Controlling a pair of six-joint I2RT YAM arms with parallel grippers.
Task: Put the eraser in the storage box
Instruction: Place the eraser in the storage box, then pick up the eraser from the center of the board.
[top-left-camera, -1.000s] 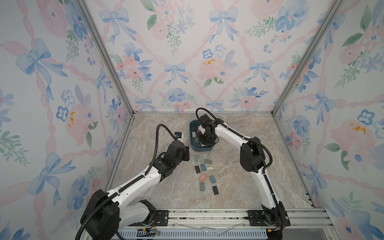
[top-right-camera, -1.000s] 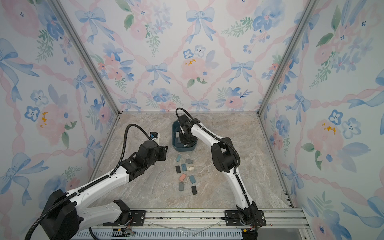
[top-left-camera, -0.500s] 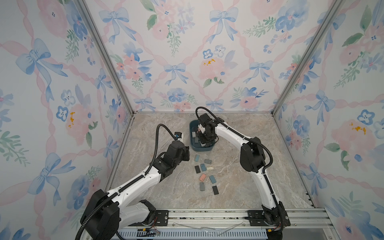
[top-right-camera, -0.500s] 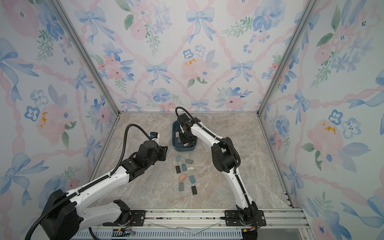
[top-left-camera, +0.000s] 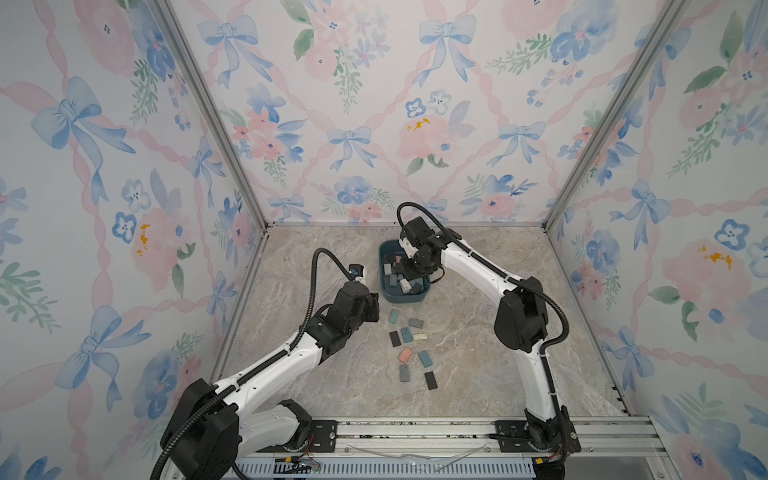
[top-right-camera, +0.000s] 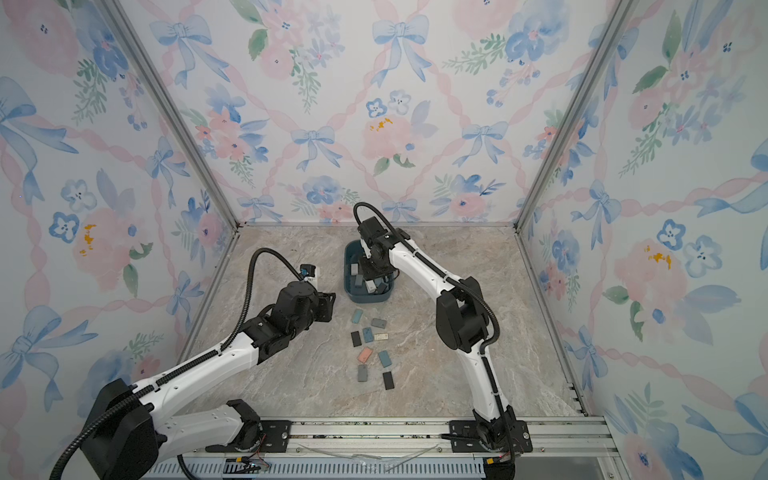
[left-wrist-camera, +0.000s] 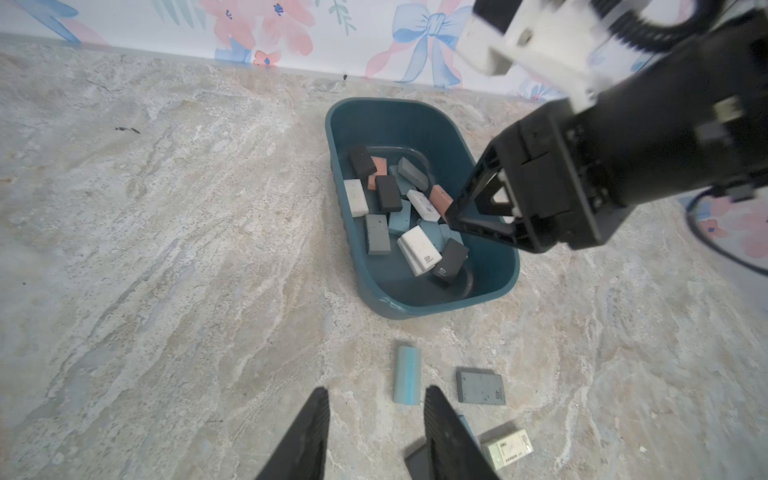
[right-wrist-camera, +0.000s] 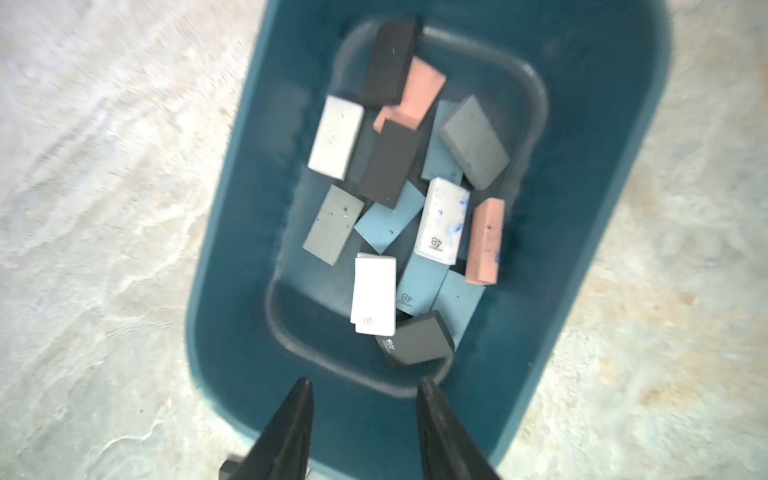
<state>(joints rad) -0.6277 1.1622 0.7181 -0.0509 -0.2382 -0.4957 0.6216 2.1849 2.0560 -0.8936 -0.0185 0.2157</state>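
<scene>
Flowered walls are enclosing a marbled surface (top-left-camera: 478, 386). In both top views the storage box (top-left-camera: 405, 298) is sitting near the middle of the frame. The right gripper (top-left-camera: 409, 275) is hanging over it, and the left gripper (top-left-camera: 376, 307) is hovering just left of the box's near end. Lower in the frame, nine erasers are lying scattered on the surface, a pink eraser (top-left-camera: 405, 354) among them, none touching the box.

In the left wrist view the left fingers (left-wrist-camera: 309, 432) are standing apart with nothing between them, pointing toward a pale blue eraser (left-wrist-camera: 407, 376) and a grey eraser (left-wrist-camera: 481, 387) lying just short of the box.

In the right wrist view the right fingers (right-wrist-camera: 291, 428) are likewise standing apart and empty above the box. A heap of erasers, a white eraser (right-wrist-camera: 373, 295) among them, is covering its floor.

The task is looking past halfway: more than a dozen are lying inside, nine outside, and the left arm seems best placed for the next pick.
</scene>
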